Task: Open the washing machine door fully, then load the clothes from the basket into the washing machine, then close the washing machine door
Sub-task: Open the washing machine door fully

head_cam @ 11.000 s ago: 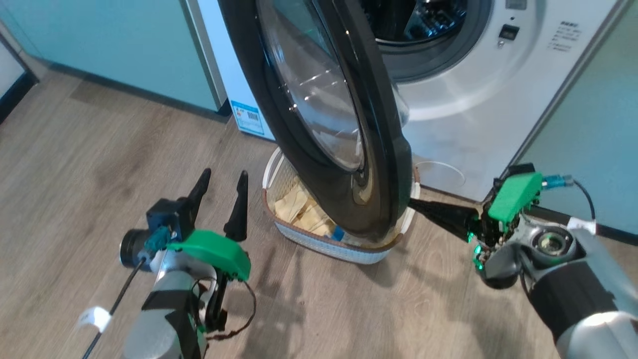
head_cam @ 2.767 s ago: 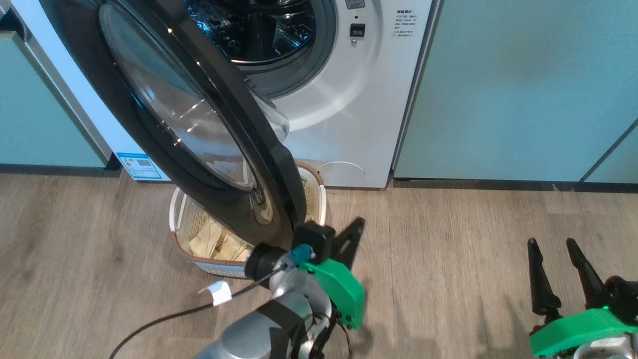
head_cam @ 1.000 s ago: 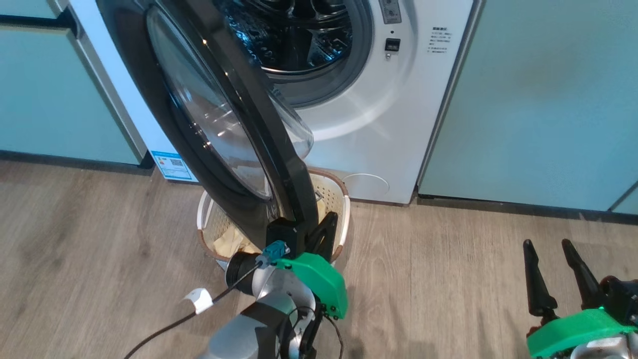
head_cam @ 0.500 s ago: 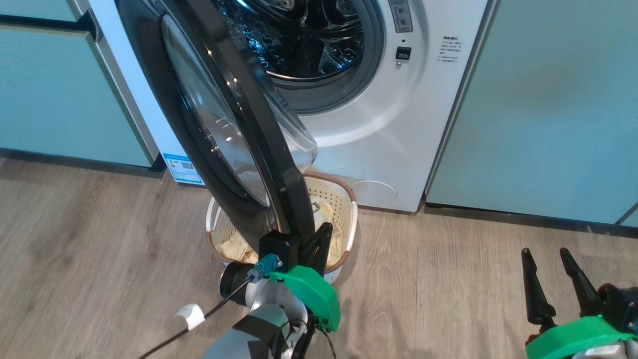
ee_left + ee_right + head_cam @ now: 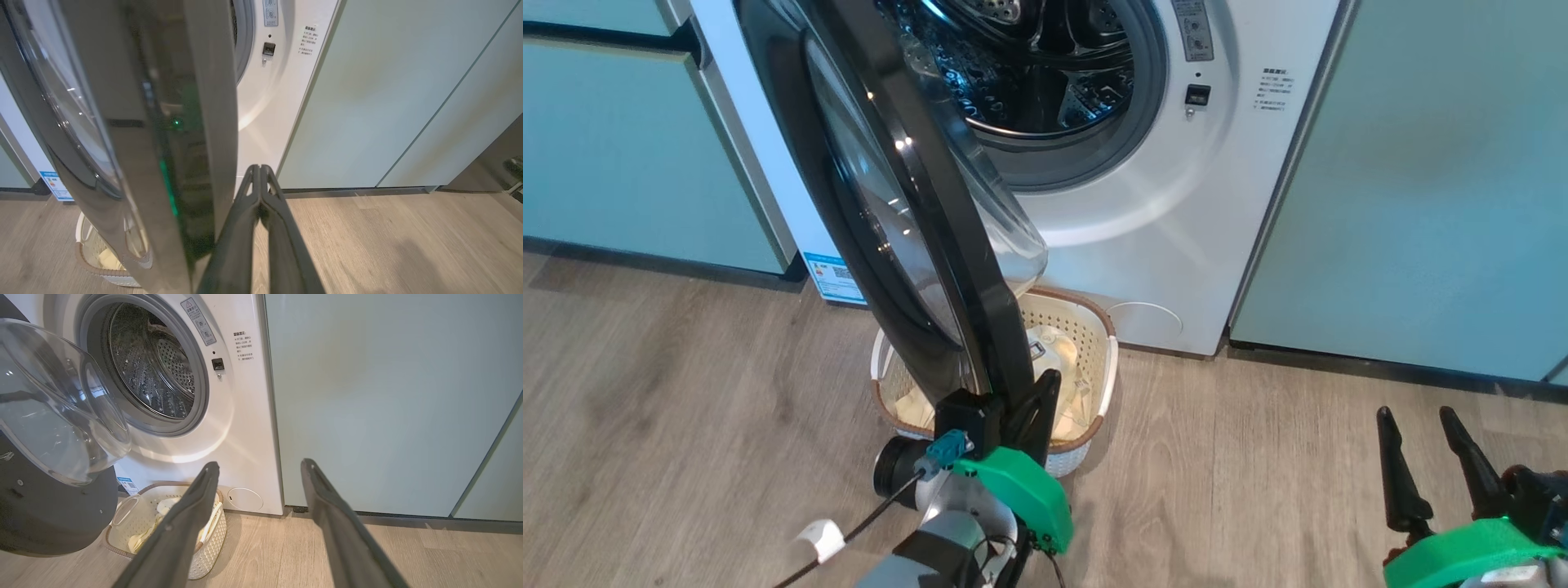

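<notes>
Your left gripper [image 5: 260,170] is closed tight at lower centre, just beside the edge of the washing machine door [image 5: 980,269]. Your right gripper [image 5: 1415,418] stands wide and empty at lower right; the basket [image 5: 1086,299] lies under the door.

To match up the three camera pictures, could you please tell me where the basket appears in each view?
Head view: the basket sits lower centre, beneath the bottom edge of the washing machine door.
Left wrist view: lower left corner, mostly hidden behind the door.
Right wrist view: lower left of centre, partly behind a finger of the right tool.
Shared landmark: the black latch socket on the washing machine's white front.
</notes>
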